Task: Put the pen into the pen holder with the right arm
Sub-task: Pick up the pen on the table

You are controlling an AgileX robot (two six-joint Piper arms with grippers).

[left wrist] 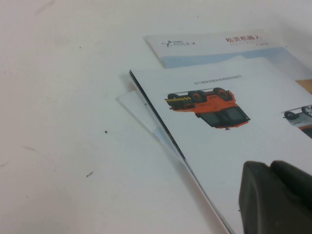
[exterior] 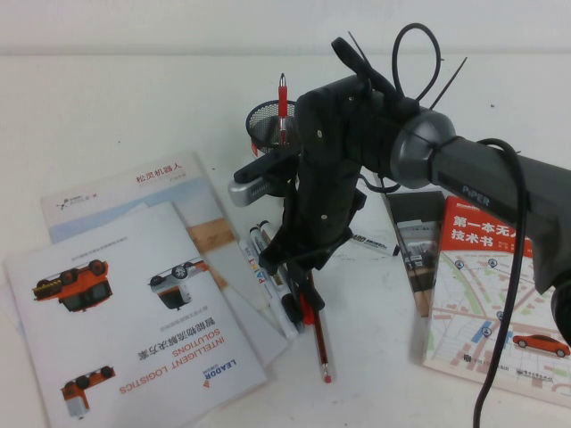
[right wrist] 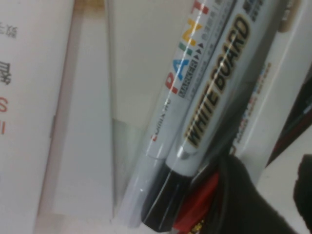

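The pen [exterior: 284,299], a thick white marker with a black cap, lies on the table among brochures; its barrel reads WHITE BOARD in the right wrist view [right wrist: 214,92]. My right gripper [exterior: 302,290] is low over it and open. In the right wrist view the gripper [right wrist: 268,168] has one finger [right wrist: 239,195] right beside the pen's cap, with bare white surface between the fingers. The black mesh pen holder [exterior: 266,125] stands behind the arm with a red pen [exterior: 282,98] upright in it. My left gripper [left wrist: 275,200] hovers near a brochure, out of the high view.
A thinner PAINT marker [right wrist: 178,83] lies against the pen. A slim red pen [exterior: 318,343] lies just in front, under the gripper. Brochures [exterior: 134,330] cover the left. A map booklet [exterior: 500,285] and a leaflet [exterior: 419,241] lie to the right. The silver object [exterior: 254,189] beside the holder is my right gripper's camera.
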